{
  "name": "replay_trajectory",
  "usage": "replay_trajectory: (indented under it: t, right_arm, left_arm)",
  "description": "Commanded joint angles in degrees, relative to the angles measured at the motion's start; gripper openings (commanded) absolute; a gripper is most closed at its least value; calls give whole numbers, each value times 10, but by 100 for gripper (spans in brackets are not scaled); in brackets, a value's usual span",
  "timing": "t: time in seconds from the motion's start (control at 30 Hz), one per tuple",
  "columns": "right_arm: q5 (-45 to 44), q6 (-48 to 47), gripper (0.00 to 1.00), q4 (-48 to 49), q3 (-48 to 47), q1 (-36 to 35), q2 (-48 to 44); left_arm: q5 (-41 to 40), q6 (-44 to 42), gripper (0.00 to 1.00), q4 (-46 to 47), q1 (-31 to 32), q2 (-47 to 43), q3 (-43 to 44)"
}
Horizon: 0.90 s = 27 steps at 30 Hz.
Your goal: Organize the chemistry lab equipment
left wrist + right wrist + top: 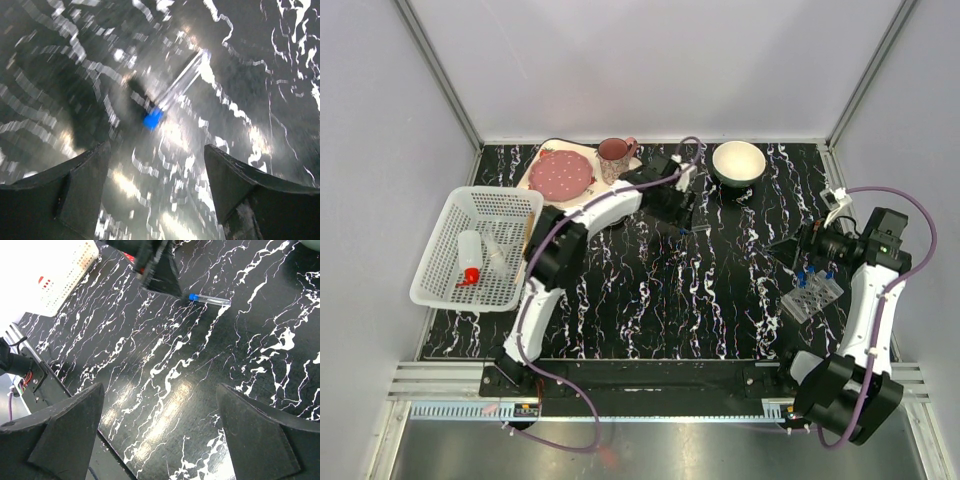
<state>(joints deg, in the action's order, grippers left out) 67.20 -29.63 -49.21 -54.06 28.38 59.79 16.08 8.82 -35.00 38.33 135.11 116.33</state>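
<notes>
One blue-capped test tube (177, 87) lay loose on the black marbled table (60, 70), just ahead of the left gripper (157, 150), whose jaws stood wide and empty. The tube looked light, smooth, probably slippery and breakable, and best pinched mid-barrel. The right gripper (160, 390) gaped empty too, near the tube rack (812, 295). No writing was readable.

lone tube (210, 300): clear, blue cap, lying flat on the counter (650, 300), far middle, touching nothing.
rack (812, 298): clear, perforated, on the counter at the right edge. blue caps (817, 276) show at its far side.
bottle (470, 256): white, red nozzle, on its side in the basket (440, 215) at left, nozzle toward the near edge.
funnel (498, 256): clear, just beside the bottle, hard to make out.
</notes>
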Motion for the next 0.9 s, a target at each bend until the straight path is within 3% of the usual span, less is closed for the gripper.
replay_trajectory:
  t: [0.0,0.2,0.33,0.37,0.43,0.6,0.73,0.87]
  right_arm:
    - [-9,-24,99,-1,-13,-27,7]
    - [-213,-97,100,-112,-180,-195,125]
    - [-397,-146,100,-122,-274,-333,214]
    - [-453,-161,100,-126,-287,-386,231]
    - [-499,-204,100,-128,-320,-427,282]
    - [-507,-274,100,-151,-402,-490,399]
    - [-565,-301,100,-193,-521,-527,535]
    - [-656,-321,95,-183,-568,-548,624]
  left_arm:
    - [-12,55,79,137,-33,-203,-141]
    - [31,108,87,206,-91,-430,-345]
    - [60,161,99,265,-181,-617,-489]
    - [76,164,99,270,-199,-645,-513]
    - [85,166,99,265,-253,-720,-567]
    - [98,120,99,173,-325,-813,-620]
    - [83,48,99,126,-325,-876,-659]
    - [37,37,99,122,-325,-919,-716]
